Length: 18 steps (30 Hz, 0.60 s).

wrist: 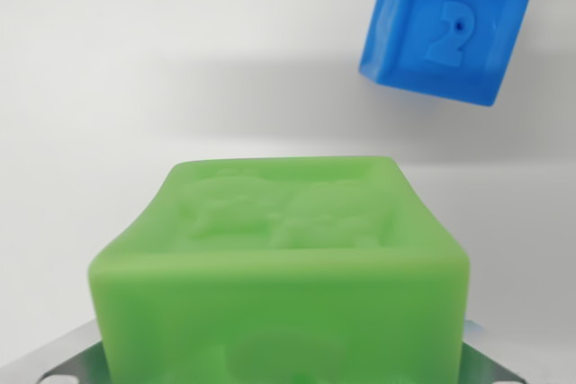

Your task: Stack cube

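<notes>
**Green cube held close, blue cube waiting upper right**

The green cube [279,267] fills the lower middle of the frame, gripped between the metal fingertips [67,364] that peek out at the bottom corners; the gripper [279,375] is closed on it. The blue cube [444,29], marked with a 2, sits turned at an angle in the upper right on the white table [117,87]. That skew could leave the green cube landing off-square and sliding off. The table around the blue cube looks bare, giving open room on every side.
</notes>
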Tool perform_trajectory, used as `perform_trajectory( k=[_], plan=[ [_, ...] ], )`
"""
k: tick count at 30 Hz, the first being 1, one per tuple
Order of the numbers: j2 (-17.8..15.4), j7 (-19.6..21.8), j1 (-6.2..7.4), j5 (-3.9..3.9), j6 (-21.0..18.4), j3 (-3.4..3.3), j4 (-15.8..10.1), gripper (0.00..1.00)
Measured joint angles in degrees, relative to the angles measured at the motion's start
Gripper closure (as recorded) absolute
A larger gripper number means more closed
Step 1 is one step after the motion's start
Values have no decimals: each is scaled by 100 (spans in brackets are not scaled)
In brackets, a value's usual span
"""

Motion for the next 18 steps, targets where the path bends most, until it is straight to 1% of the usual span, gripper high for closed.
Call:
perform_trajectory(
  k=[18],
  plan=[
    [295,-85,-229,28,-202,-52,498,100]
  ],
)
